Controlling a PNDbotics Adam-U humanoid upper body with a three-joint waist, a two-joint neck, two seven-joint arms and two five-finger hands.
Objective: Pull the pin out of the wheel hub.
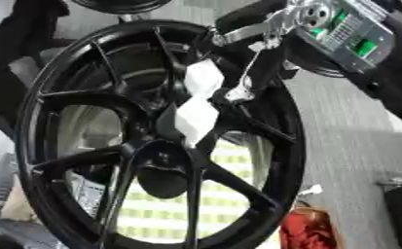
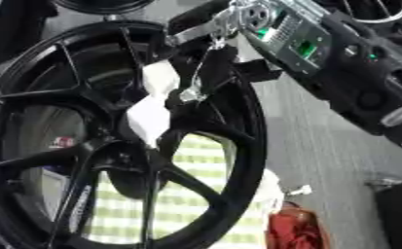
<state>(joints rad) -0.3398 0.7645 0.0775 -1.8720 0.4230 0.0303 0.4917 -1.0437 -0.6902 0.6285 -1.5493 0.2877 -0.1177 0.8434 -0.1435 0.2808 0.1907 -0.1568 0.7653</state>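
Observation:
A large black spoked wheel (image 1: pixel 84 92) lies roughly flat, face up, and fills the left and middle of both views. Its dark hub (image 1: pixel 163 163) sits low in the middle, where the spokes meet. I cannot make out a pin in it. My right arm (image 2: pixel 323 44), with silver brackets and green-lit boards, comes down from the upper right across the rim. My right hand (image 1: pixel 197 116), black with white pads, reaches over the spokes and ends just above the hub. It holds nothing. My left hand shows in no view.
A yellow-green checked cloth (image 2: pixel 195 160) shows through the spokes beneath the wheel. A red object (image 1: pixel 306 228) lies at the lower right beside the rim. Grey floor (image 1: pixel 349 126) spreads to the right. Part of another dark rim (image 1: pixel 123 5) sits at the top edge.

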